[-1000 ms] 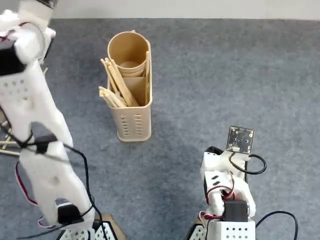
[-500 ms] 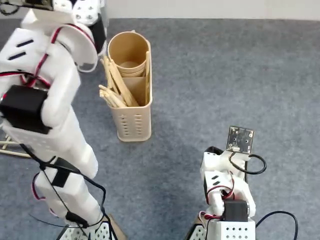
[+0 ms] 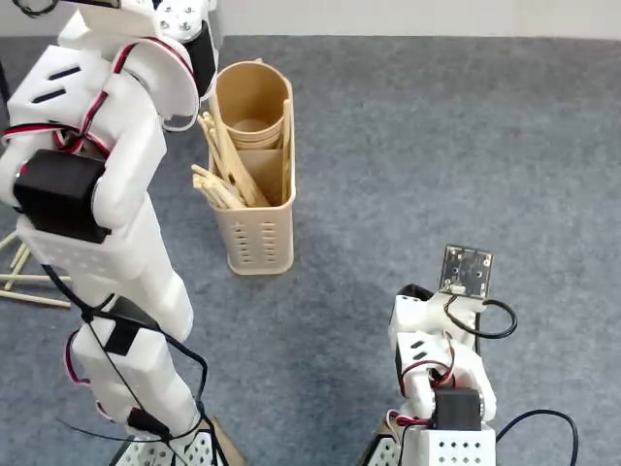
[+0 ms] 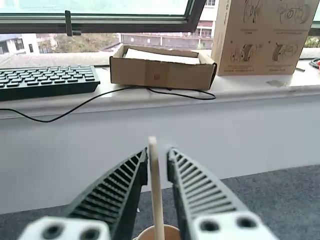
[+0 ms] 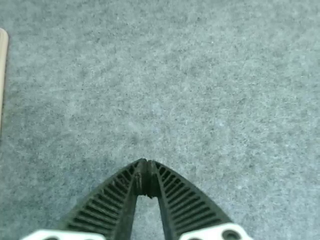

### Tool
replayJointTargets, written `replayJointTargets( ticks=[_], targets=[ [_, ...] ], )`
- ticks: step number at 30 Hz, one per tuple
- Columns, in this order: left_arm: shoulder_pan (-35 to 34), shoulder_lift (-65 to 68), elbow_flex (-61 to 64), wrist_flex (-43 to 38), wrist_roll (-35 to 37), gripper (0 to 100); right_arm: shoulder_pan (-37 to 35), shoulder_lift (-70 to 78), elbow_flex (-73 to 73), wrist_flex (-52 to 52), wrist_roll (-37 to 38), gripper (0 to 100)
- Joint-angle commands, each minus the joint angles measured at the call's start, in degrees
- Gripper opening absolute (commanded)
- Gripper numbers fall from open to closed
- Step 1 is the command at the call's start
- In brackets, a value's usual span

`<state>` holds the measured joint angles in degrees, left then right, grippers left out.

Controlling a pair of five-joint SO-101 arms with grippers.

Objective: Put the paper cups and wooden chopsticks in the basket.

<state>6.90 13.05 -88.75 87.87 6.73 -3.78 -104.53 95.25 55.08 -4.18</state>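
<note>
The beige slotted basket (image 3: 254, 243) stands left of the table's middle. Stacked paper cups (image 3: 250, 107) fill its far end and several wooden chopsticks (image 3: 228, 170) lean in its near half. More chopsticks (image 3: 24, 282) lie loose on the mat at the left edge. My left arm (image 3: 107, 146) stretches up to the basket's far left corner. Its gripper (image 4: 156, 150) is slightly open around one upright chopstick (image 4: 155, 190), with a cup rim (image 4: 170, 231) just below. My right gripper (image 5: 146, 162) is shut and empty, low over the grey mat; that arm (image 3: 437, 359) sits folded at the near right.
A grey mat (image 3: 437, 146) covers the table, with open room to the right of the basket. A beige edge (image 5: 2, 75) shows at the side of the right wrist view. Beyond the table, a white ledge (image 4: 150, 95) carries a keyboard and cardboard boxes.
My left arm has swung from the table's left side to the basket's far end. The loose chopsticks at the left edge have come further into sight. The right arm has not moved.
</note>
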Motion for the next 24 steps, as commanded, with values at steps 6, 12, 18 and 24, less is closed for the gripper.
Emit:
replayJointTargets(
  ticks=[6, 12, 18, 24],
  targets=[
    [-10.86, -0.57, -1.54, 4.48, 0.26, 11, 0.57, -0.04, 9.19, -0.13, 0.53, 0.5],
    [-38.02, -0.04, 6.81, 10.81, -1.76, 11, 0.57, -0.04, 9.19, -0.13, 0.53, 0.5],
    [-49.98, 0.57, 38.02, 10.73, -42.02, 11, 0.57, -0.04, 9.19, -0.13, 0.53, 0.5],
    [-56.13, 3.12, 60.44, 4.4, -74.81, 15, 0.57, -0.04, 9.19, -0.13, 0.53, 0.5]
  ],
)
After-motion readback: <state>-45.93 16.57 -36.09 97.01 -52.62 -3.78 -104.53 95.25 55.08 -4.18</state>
